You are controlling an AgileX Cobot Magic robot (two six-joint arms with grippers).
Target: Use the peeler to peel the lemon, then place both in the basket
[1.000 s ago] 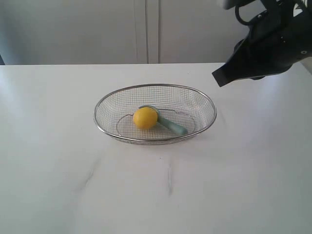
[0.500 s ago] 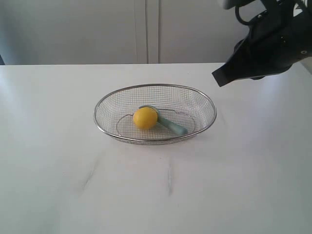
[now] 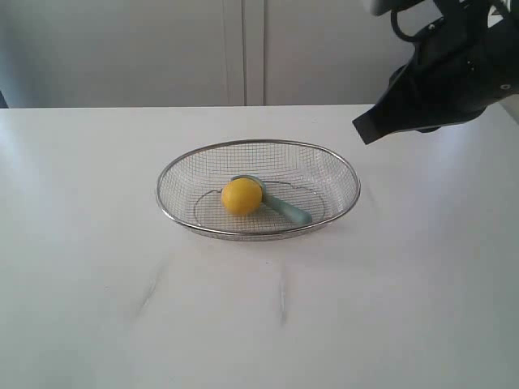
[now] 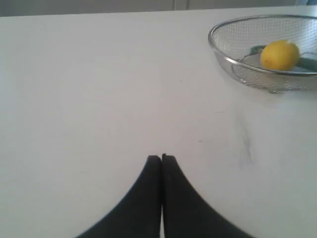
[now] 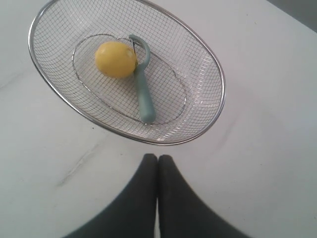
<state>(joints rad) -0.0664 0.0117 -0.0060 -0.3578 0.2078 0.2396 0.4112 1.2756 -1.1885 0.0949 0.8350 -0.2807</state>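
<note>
Lemon: the lemon [image 3: 242, 197] lies inside the basket [image 3: 258, 143], near its middle, on the mesh floor. I cannot tell which way its nub points.
Peeler: the peeler [image 3: 284, 209] is also in the basket. Its blade head curls round the lemon, touching it or just beside it.
Peeler axis: the handle runs from the lemon toward the basket's right-front rim. In the right wrist view the handle end points roughly at the gripper.
Right gripper: the right gripper [image 5: 158, 157] has its fingers pressed together and holds nothing. It is raised above the table [image 3: 97, 284], just outside the basket's right rim.
Left gripper: the left gripper [image 4: 161, 158] has its fingers pressed together and holds nothing. It is well apart from the basket, off its left side.
Nearer arm: the right arm, by a wide margin.
Judgement: any grasp of the peeler suits the right arm, with the jaws set across the handle. The lemon's skin looks whole, but I cannot say whether it has been peeled.
</note>
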